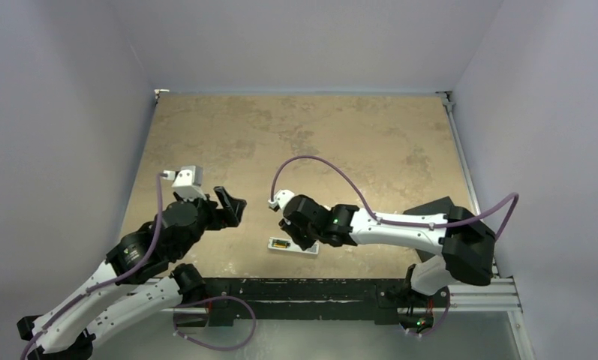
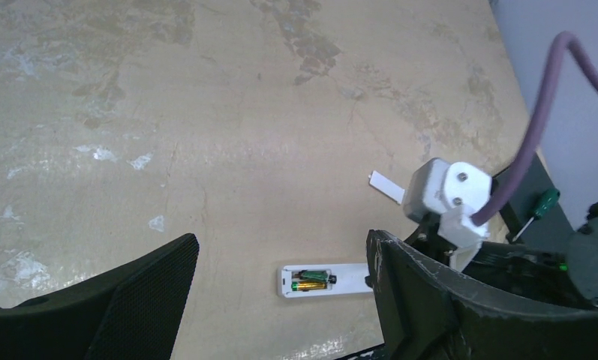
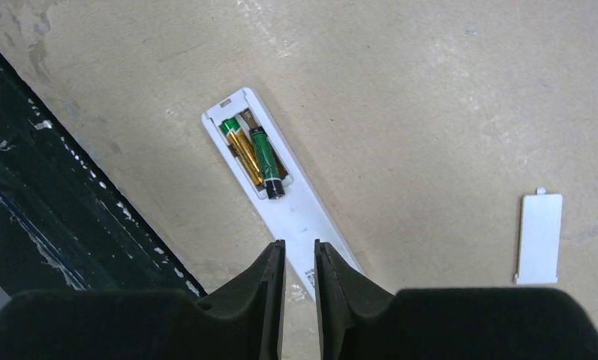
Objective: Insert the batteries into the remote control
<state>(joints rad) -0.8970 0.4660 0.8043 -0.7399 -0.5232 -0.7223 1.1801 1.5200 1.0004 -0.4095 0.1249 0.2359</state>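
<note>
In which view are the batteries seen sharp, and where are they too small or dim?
Right wrist: batteries sharp in the remote control, even light. Left wrist: smaller, softer, colours still visible. Top external: only a small dark-gold speck; table evenly lit, no glare.

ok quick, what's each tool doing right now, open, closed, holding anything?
Left tool: open, holding nothing.
Right tool: nearly closed, a narrow gap showing, holding nothing, above the remote control.
</note>
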